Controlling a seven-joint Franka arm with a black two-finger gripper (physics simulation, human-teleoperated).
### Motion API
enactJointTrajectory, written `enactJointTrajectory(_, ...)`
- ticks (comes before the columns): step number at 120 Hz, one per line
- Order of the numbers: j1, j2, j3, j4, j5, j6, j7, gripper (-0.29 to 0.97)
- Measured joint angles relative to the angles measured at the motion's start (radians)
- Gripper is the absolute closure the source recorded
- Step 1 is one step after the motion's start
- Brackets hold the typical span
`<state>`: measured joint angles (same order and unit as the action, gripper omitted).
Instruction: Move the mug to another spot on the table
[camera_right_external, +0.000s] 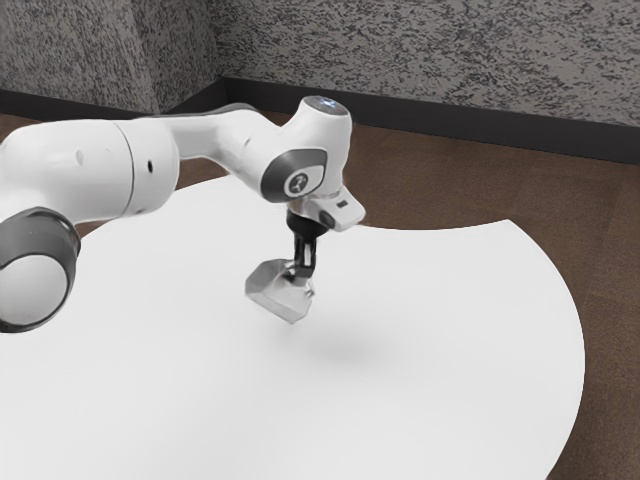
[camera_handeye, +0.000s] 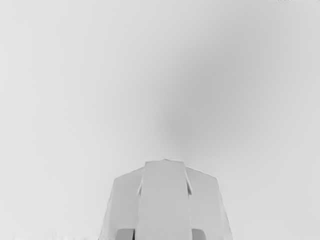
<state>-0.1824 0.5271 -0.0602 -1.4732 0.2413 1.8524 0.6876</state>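
The Franka arm's black gripper (camera_right_external: 303, 268) pinches a pale grey mug (camera_right_external: 279, 291) by its handle, holding it tilted in the air above the round white table (camera_right_external: 450, 330), over its soft shadow (camera_right_external: 335, 348)

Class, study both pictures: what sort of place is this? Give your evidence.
Probably a plain simulated room: speckled grey walls, brown floor, and a round white table, over which the tool holds a mug.
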Motion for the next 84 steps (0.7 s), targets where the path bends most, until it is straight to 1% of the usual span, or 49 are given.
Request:
enactJointTrajectory(11, 0.046, 0.039, 0.0, 0.048, -0.001, -0.015, -0.086, 0.65)
enactJointTrajectory(25, 0.093, 0.053, 0.003, 0.069, -0.002, -0.031, -0.204, 0.65)
enactJointTrajectory(31, 0.112, 0.065, 0.003, 0.089, -0.014, -0.038, -0.257, 0.65)
enactJointTrajectory(40, 0.123, 0.099, 0.005, 0.145, -0.028, -0.054, -0.339, 0.65)
enactJointTrajectory(59, 0.124, 0.12, 0.029, 0.175, -0.073, -0.091, -0.521, 0.65)
enactJointTrajectory(69, 0.129, 0.179, 0.031, 0.267, -0.091, -0.146, -0.602, 0.65)
enactJointTrajectory(77, 0.137, 0.248, 0.028, 0.374, -0.099, -0.211, -0.66, 0.65)
enactJointTrajectory(84, 0.139, 0.279, 0.026, 0.421, -0.103, -0.269, -0.705, 0.65)
